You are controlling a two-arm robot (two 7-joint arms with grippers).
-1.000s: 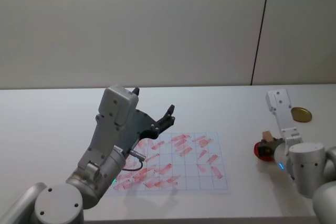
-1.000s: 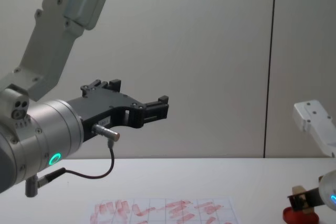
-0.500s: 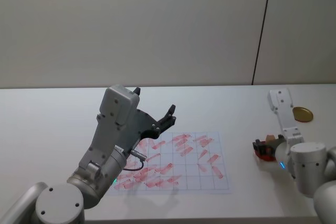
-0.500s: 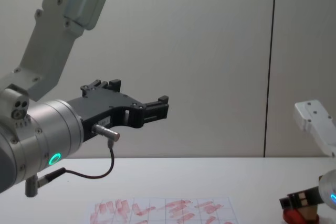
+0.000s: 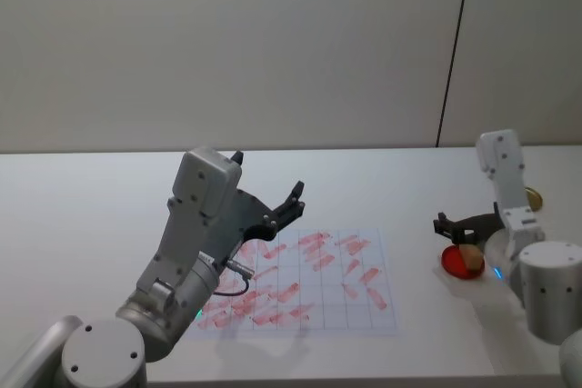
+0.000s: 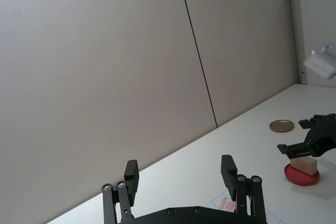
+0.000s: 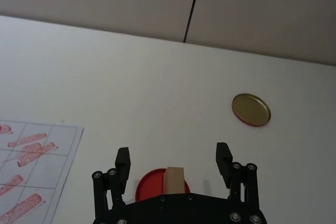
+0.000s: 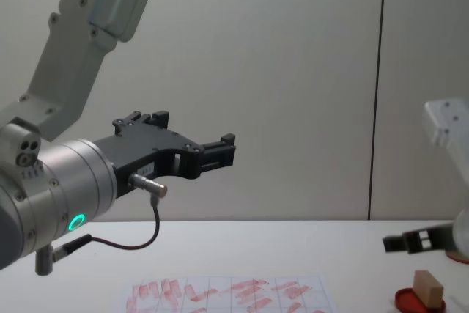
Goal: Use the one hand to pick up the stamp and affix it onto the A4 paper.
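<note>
stamp on ink pad, both grippers empty

stamp (image 5: 469,255): resting on the red ink pad (image 5: 454,262), at the bench's (image 5: 91,197) right; right gripper (image 5: 452,223): raised just above it, fingers apart, holding nothing; left gripper (image 5: 289,202): raised over the a4 paper (image 5: 364,315), fingers spread; gold lid (image 7: 251,109): behind the pad, partly hidden by the right arm in the head view.

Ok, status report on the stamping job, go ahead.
Right tool open, raised above the ink pad. Stamp sitting loose on the pad, not gripped. Left tool open, parked high over the A4 paper. Nothing in the way.
</note>
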